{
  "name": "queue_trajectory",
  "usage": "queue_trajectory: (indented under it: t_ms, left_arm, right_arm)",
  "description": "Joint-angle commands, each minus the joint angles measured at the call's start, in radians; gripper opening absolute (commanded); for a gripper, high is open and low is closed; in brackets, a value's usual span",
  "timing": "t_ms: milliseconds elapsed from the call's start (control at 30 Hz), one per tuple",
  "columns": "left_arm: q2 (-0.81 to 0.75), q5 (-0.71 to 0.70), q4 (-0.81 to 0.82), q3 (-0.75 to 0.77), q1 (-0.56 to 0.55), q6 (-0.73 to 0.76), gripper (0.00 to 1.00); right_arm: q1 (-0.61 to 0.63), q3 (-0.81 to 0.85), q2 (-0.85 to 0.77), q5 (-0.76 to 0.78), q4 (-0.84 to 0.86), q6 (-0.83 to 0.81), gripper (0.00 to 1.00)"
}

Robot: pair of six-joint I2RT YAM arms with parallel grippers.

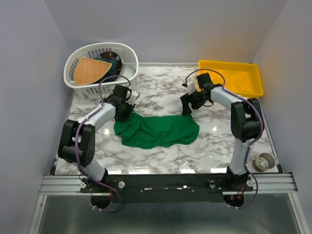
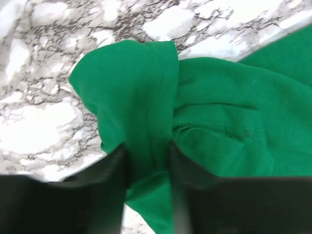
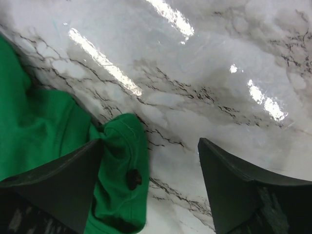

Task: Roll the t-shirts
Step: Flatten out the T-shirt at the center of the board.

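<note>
The emerald-green t-shirt [image 1: 158, 130] lies crumpled across the middle of the marble table [image 1: 161, 87]. My left gripper [image 1: 124, 110] is at the shirt's left end, closing on a fold of its fabric [image 2: 146, 122]. My right gripper [image 1: 187, 108] is at the shirt's upper right corner, open. In the right wrist view a bunched corner of the shirt [image 3: 124, 165] lies against the left finger [image 3: 58, 180], and bare marble lies between the fingers.
A white laundry basket [image 1: 127, 53] stands at the back left, holding a dark teal item with a tan wedge [image 1: 90, 70]. A yellow tray [image 1: 231, 76] stands at the back right. A tape roll [image 1: 264, 162] lies at the front right.
</note>
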Motion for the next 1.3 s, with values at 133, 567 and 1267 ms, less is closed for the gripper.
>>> queue_trajectory:
  t_ms: [133,567,1267]
  left_arm:
    - [-0.053,0.145,-0.048,0.041,0.004,0.045,0.00]
    - [-0.213,0.231,-0.002,0.362,0.004,0.048,0.00]
    - [-0.734,0.340,-0.321,-0.046,0.003,0.353,0.86]
  right_arm:
    - [-0.005,0.068,0.035,-0.052,-0.141,0.000,0.54]
    - [-0.089,0.421,-0.231,-0.125,-0.448,-0.138,0.01]
    - [-0.097,-0.402,-0.939,-0.041,-0.422,-0.287,0.77]
